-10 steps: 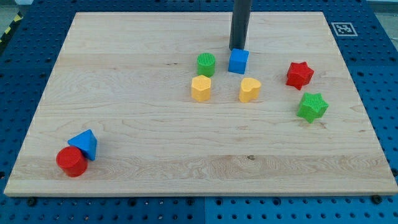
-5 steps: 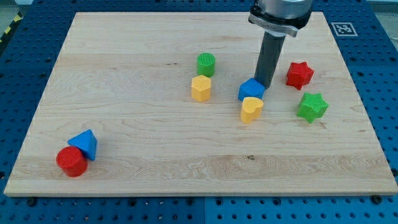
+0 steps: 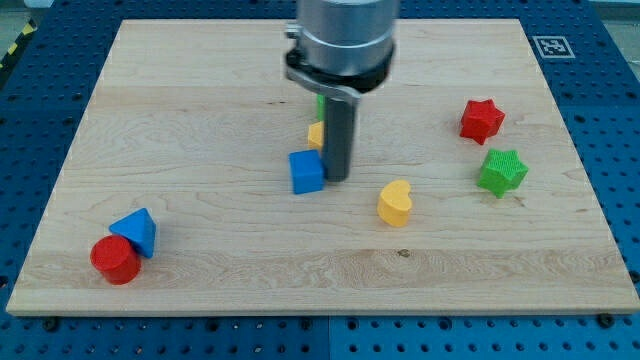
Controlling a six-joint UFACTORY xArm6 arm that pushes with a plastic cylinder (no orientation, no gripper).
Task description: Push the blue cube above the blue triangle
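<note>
The blue cube [image 3: 307, 171] sits near the board's middle. My tip [image 3: 336, 178] touches the cube's right side, the rod rising from it to the arm above. The blue triangle [image 3: 136, 231] lies far off at the view's lower left, touching a red cylinder [image 3: 114, 260] just below and left of it. The cube is well to the right of the triangle and somewhat higher in the view.
A yellow block [image 3: 316, 135] is partly hidden behind the rod, with a green cylinder [image 3: 320, 102] mostly hidden above it. A yellow heart [image 3: 395, 203] lies right of the cube. A red star [image 3: 481, 120] and a green star [image 3: 501, 171] sit at the right.
The blue cube has been pushed down and to the left, past the yellow heart, which shifted down. My tip followed it leftward. The arm now covers the green cylinder.
</note>
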